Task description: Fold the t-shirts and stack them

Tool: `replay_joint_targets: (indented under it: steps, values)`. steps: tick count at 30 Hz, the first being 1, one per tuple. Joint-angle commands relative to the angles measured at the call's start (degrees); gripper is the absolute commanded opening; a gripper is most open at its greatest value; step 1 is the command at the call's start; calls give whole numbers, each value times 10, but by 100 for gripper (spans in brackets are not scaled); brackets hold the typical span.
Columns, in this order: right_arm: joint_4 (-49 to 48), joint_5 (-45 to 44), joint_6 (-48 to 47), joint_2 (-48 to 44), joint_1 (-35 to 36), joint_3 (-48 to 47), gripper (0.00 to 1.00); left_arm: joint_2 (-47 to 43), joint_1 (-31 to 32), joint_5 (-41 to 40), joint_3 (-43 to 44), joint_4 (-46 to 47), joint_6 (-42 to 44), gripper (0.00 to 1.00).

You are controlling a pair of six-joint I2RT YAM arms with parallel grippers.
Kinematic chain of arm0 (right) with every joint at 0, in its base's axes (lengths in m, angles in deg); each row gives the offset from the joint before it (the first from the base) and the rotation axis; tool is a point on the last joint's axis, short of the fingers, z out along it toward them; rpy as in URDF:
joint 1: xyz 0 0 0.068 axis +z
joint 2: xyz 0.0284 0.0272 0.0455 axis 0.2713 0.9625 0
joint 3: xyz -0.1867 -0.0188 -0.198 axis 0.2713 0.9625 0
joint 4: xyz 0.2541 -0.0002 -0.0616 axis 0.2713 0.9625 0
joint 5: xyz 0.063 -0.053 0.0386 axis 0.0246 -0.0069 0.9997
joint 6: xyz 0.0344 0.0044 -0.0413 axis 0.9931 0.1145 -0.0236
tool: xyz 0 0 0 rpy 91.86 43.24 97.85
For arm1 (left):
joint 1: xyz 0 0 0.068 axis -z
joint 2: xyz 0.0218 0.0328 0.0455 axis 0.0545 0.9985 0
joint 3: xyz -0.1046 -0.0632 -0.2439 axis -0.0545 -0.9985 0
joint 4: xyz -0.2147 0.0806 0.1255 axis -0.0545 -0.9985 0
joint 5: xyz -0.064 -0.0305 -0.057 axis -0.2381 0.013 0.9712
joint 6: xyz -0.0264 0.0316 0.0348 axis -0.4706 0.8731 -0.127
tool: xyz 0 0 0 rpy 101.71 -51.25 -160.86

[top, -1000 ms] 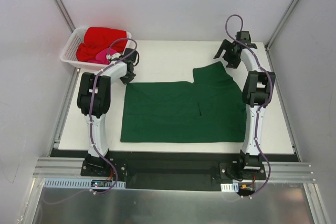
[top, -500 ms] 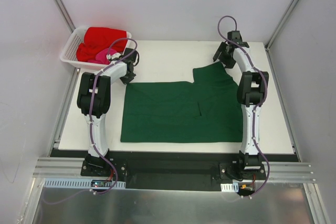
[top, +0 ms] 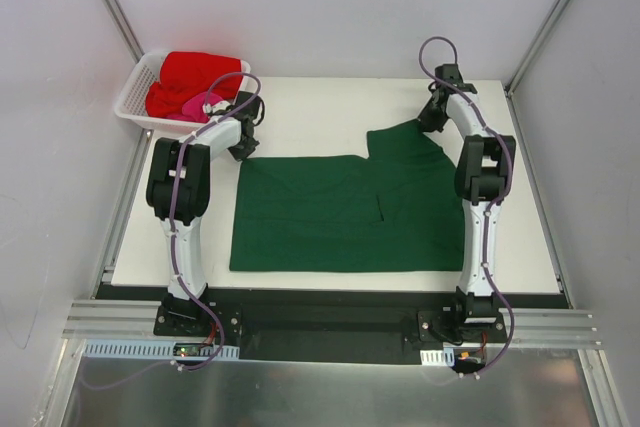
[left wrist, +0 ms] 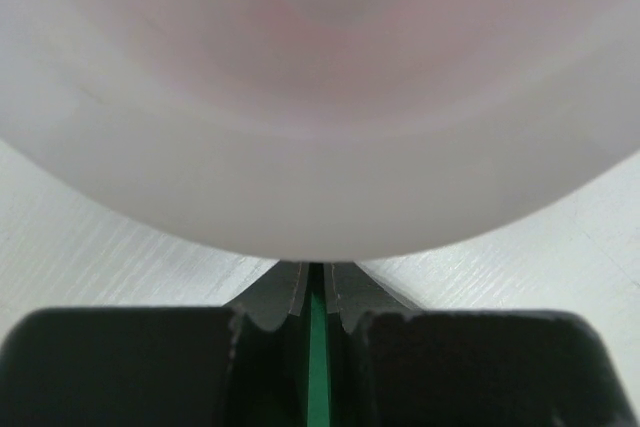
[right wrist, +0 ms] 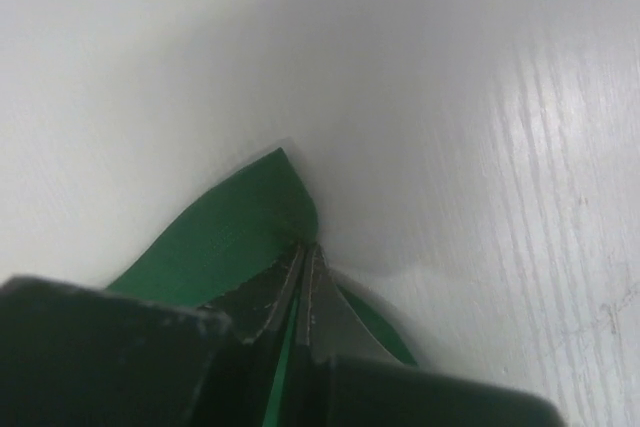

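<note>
A large dark green t-shirt [top: 350, 209] lies spread flat on the white table, one sleeve pointing to the far right. My left gripper [top: 243, 150] is shut on its far left corner; a thin strip of green cloth [left wrist: 318, 367] shows between the pads. At the far right sleeve tip, my right gripper [top: 432, 119] is shut on the cloth, and the green sleeve tip [right wrist: 235, 232] pokes out past its fingertips [right wrist: 322, 292]. A bright red t-shirt [top: 195, 75] and a pink one [top: 194, 104] are heaped in the basket.
The white lattice basket [top: 133, 97] sits off the table's far left corner, close behind my left gripper. Its pale rim [left wrist: 320, 137] fills most of the left wrist view. Bare white table [top: 320, 107] lies beyond the green shirt, and grey walls enclose the cell.
The right arm came down and in from above the far right corner to the sleeve tip, and its gripper went from open to shut on the cloth. The left arm has not moved.
</note>
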Motion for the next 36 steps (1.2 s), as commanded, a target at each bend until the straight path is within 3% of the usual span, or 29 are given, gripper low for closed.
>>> replay_joint_targets:
  steps: [1, 10, 11, 13, 15, 18, 23, 28, 36]
  values:
    - [60, 10, 7, -42, -19, 70, 1, -25, 7, 51, -27, -14, 4, 0]
    - [27, 17, -39, -168, -22, 282, 1, -44, 10, 63, -55, -5, 19, 0]
    - [28, 16, -44, -170, -22, 283, 7, -46, 9, 64, -58, -4, 21, 0]
    - [35, 18, -59, -174, -25, 260, 16, -48, 9, 68, -62, -2, 29, 0]
    - [40, 28, -65, -183, -28, 234, 37, -46, 10, 74, -61, 1, 36, 0]
    - [37, 57, -60, -183, -52, 168, 48, -42, 10, 80, -57, 3, 45, 0]
    - [31, 86, -51, -140, -64, 62, 50, -37, 10, 82, -43, 3, 54, 0]
    - [17, 81, -55, -96, -63, 44, 50, -33, 10, 82, -33, 3, 57, 0]
    - [-9, 109, -46, -35, -56, 21, 61, -39, 9, 78, -37, 3, 63, 0]
